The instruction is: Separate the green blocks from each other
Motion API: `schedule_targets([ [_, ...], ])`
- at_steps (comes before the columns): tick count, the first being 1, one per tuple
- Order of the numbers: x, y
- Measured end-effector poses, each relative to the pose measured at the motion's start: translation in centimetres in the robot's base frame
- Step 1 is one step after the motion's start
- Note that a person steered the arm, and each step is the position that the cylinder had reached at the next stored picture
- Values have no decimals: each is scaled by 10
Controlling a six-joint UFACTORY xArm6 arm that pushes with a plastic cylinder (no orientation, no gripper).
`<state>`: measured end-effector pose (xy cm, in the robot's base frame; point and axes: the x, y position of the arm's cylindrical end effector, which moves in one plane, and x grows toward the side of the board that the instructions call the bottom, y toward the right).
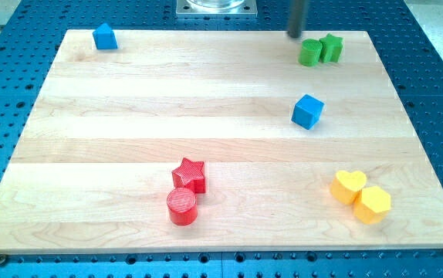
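Where my tip (295,35) nears them, green cylinder (310,52) touching green star (331,48), pair lying left-right; no pincer.

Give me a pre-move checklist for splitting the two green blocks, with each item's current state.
1. My tip in view: ok, just up-left of the green pair.
2. Green cylinder and green star apart: not ok, touching.
3. Tip touching the cylinder: cannot tell.
4. Bare board left of the cylinder: ok.
5. Star's margin to the board's top-right edge: not ok, small.
6. Blue cube clear of the pair: ok, lower down.
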<state>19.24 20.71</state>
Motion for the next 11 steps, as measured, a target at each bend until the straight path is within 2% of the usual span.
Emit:
schedule_targets([
  [1,14,81],
  [2,29,61],
  [3,52,18],
  [4,70,10],
  [5,97,43],
  [6,108,16],
  [8,41,-98],
  [9,59,-225],
  [10,49,-333],
  [11,69,-285],
])
